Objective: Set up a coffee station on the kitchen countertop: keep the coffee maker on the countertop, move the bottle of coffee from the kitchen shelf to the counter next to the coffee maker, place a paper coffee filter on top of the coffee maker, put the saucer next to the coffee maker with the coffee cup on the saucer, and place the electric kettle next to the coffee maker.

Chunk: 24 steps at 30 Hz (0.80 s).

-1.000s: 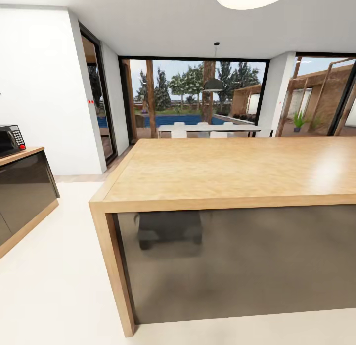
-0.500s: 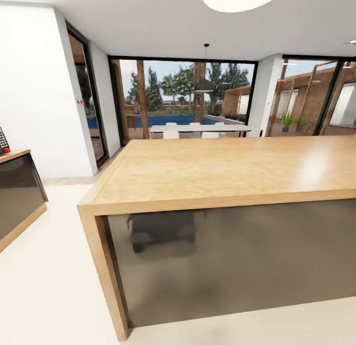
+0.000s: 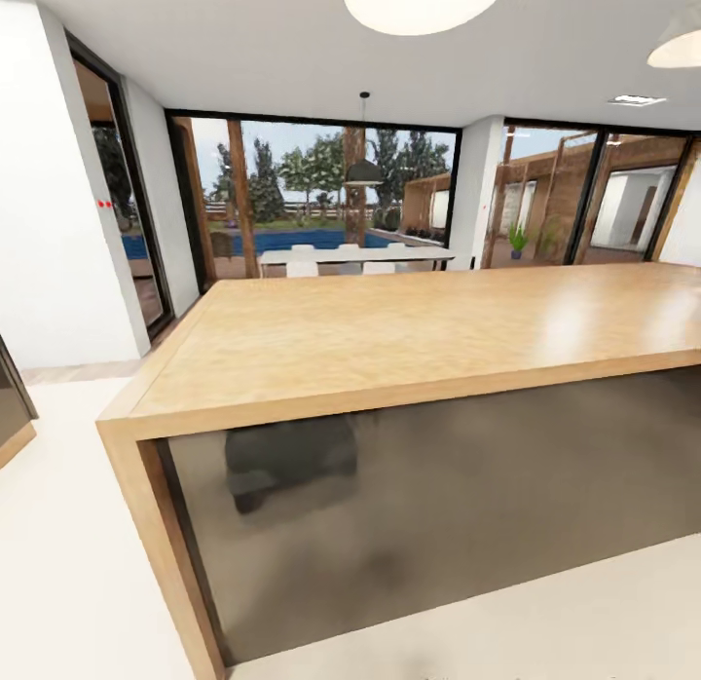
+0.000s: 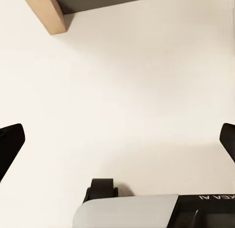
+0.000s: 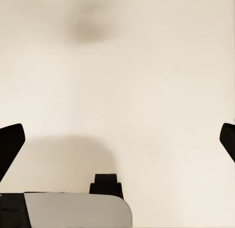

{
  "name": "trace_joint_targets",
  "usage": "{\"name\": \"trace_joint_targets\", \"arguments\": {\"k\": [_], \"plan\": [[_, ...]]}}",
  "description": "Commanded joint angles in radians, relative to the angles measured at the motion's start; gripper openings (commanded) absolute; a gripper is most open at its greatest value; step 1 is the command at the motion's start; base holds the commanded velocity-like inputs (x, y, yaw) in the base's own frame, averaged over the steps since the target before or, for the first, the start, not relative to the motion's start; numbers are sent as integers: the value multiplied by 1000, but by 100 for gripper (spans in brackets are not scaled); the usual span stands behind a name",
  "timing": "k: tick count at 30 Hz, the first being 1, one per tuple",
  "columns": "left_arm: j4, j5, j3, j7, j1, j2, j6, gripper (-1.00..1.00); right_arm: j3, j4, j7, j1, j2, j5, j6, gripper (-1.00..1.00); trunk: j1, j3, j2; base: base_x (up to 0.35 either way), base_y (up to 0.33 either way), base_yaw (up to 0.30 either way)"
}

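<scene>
Wood tabletop [image 3: 409,334] of the kitchen island spans the head view, with a white dining table [image 3: 355,257] beyond it by the windows. Left end effector [image 4: 117,139] and right end effector [image 5: 117,139] hang released, fingers spread over pale floor [image 5: 147,66]; none of the coffee things appear

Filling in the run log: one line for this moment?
phase: in transit | ahead: wooden island | left hand: open | right hand: open, over floor

A long wooden island [image 3: 409,339] with a dark glossy front is standing ahead on the pale floor [image 3: 58,563]. Beyond it, a white dining table [image 3: 355,257] is sitting before glass walls.
</scene>
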State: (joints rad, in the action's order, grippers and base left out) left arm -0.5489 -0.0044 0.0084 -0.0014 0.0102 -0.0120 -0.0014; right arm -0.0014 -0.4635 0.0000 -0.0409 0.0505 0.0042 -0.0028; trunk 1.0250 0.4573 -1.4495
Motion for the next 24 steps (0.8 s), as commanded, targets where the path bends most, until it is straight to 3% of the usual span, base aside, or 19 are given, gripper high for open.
{"name": "trace_joint_targets", "arguments": {"k": [1, 24], "plan": [[-2, 0, 1, 0, 1, 0, 0, 100, 0, 0, 0, 0, 0, 0, 0, 100, 0, 0, 0, 0, 0, -243], [29, -1, -4, 0, 1, 0, 0, 100, 0, 3, 0, 0, -1, 1, -1, 100, 0, -14, 0, 0, 0, -243]]}}
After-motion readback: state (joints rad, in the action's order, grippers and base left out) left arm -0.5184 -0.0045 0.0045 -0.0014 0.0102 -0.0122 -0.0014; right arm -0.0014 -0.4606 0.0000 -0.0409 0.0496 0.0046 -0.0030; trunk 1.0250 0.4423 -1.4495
